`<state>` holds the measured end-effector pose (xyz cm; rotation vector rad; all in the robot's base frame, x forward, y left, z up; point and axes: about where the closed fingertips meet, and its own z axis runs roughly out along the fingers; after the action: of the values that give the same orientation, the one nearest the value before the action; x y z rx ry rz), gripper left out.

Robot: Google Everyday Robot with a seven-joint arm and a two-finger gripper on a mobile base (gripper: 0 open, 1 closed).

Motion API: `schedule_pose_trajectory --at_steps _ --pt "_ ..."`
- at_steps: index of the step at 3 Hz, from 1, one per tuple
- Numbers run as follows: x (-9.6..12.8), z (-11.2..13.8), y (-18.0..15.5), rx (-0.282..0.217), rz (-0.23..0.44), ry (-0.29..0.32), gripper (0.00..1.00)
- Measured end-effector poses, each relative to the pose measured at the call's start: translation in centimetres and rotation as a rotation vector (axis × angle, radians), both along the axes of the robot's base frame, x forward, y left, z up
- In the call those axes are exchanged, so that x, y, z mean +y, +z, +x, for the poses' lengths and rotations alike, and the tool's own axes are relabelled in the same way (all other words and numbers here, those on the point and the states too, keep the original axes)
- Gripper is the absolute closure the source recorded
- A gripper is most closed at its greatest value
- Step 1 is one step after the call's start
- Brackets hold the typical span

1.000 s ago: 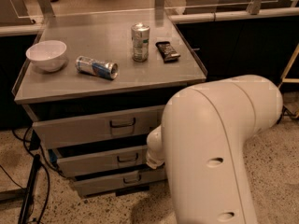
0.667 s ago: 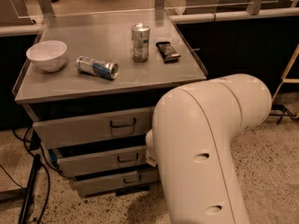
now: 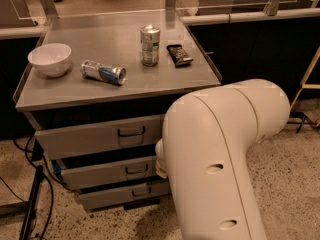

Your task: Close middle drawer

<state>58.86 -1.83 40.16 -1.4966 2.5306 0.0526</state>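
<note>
The middle drawer (image 3: pixel 107 171) is a low grey front with a small dark handle (image 3: pixel 136 170). It stands slightly pulled out, with a dark gap above it. My large white arm (image 3: pixel 220 154) fills the lower right and covers the right ends of all three drawers. The gripper is hidden behind the arm, somewhere by the right end of the middle drawer. A small white part of the arm (image 3: pixel 160 161) shows at that drawer's right end.
The taller top drawer (image 3: pixel 95 138) and the lowest drawer (image 3: pixel 117 195) also stand slightly out. On the cabinet top (image 3: pixel 115 39) are a white bowl (image 3: pixel 49 59), a lying can (image 3: pixel 103 72), an upright can (image 3: pixel 150 45) and a dark bar (image 3: pixel 179 54). Cables (image 3: pixel 30 204) lie on the floor at left.
My white arm has shifted a little to the left across the drawer fronts. The drawers and the things on top have not visibly moved.
</note>
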Motion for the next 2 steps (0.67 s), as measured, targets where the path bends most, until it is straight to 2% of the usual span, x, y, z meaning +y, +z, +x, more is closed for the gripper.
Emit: schedule_pose_trajectory --at_steps 2 --pt "0.00 0.00 -0.01 0.000 0.000 0.000 0.14"
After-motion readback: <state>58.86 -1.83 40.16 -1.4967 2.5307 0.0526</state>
